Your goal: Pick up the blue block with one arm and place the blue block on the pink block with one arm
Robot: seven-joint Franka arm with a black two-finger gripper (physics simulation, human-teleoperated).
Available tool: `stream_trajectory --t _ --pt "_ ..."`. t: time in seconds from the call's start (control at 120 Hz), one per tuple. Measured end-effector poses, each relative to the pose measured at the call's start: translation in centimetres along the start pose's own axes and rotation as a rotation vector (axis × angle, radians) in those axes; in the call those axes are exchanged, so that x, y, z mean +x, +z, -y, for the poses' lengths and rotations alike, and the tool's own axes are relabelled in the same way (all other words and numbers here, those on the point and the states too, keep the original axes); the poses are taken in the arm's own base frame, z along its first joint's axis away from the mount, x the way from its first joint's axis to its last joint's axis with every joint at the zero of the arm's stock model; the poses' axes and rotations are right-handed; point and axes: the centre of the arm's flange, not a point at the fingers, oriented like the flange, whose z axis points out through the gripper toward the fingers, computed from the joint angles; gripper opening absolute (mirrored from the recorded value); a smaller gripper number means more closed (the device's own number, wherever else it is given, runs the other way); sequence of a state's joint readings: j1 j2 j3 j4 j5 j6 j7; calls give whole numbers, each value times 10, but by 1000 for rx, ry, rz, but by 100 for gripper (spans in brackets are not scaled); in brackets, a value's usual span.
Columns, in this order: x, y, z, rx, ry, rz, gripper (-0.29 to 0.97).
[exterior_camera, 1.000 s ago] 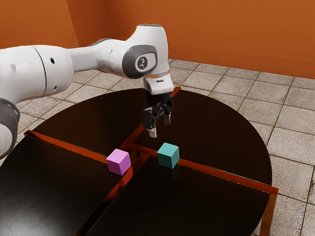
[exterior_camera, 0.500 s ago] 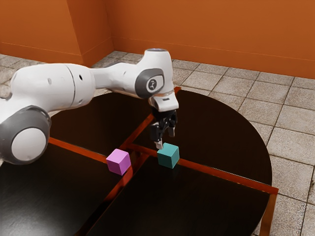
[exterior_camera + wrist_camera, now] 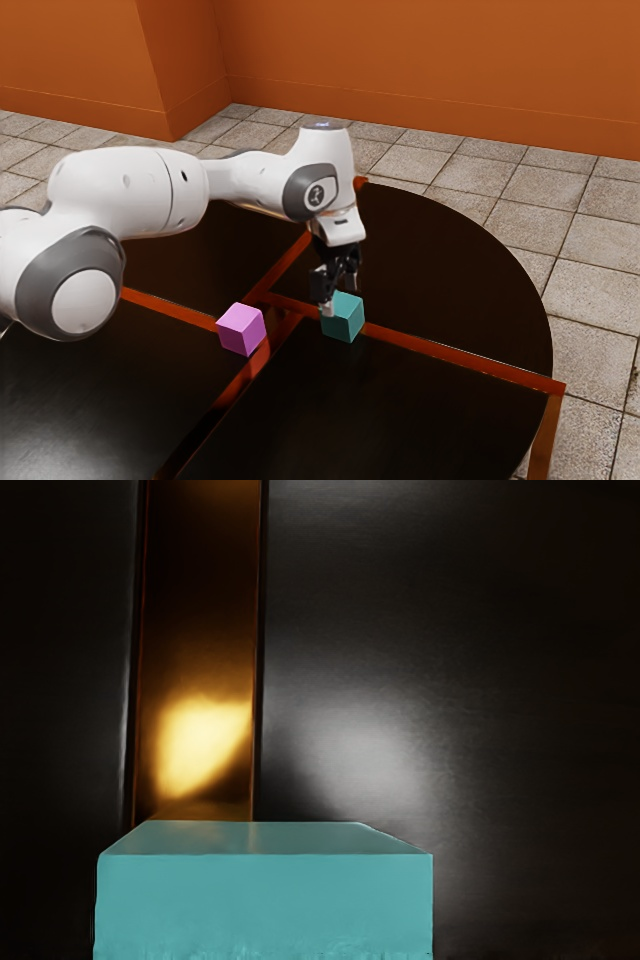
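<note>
1. One table (image 3: 450, 270), round and dark with orange strips (image 3: 195, 680) crossing it, is as it was a second ago; nothing on it has shifted.
2. Arm (image 3: 150, 200) has swung in from the exterior view's left and sunk lower over the table.
3. Gripper (image 3: 336, 292) has dropped from well above the table to just over the blue block (image 3: 342, 318). Its jaws stand apart, clamped on nothing, with the tips close to the block's top.
4. Blue block (image 3: 265, 900), teal in shade, rests on the table just right of the strips' crossing. In the wrist view it sits right under the hand, so the aim looks true.
5. Pink block (image 3: 241, 329) lies left of it, near but apart, its top bare.
6. Judged from this, the approach is nearly done; closing, lifting and stacking all remain.
</note>
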State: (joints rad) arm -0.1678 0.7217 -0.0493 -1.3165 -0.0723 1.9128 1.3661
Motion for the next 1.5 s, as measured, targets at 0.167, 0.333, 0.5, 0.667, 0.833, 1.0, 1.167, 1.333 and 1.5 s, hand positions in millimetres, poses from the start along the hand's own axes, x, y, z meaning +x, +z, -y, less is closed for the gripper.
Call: stream_trajectory --t 0.167,0.333,0.5,0.667,0.833,1.0,1.167,1.333,1.5 --pt "-4 -4 7 28 -4 5 68" --pt "-6 6 16 32 -2 4 68" --pt "-6 23 18 17 9 6 68" --pt "-8 41 19 -4 13 8 68" --pt "-8 48 19 -13 16 7 49" --pt "-6 33 16 5 18 4 33" --pt "-11 -14 -14 22 18 3 38" --pt "-28 -65 -54 24 3 5 40" --pt "-67 -80 -84 -9 -25 9 39"
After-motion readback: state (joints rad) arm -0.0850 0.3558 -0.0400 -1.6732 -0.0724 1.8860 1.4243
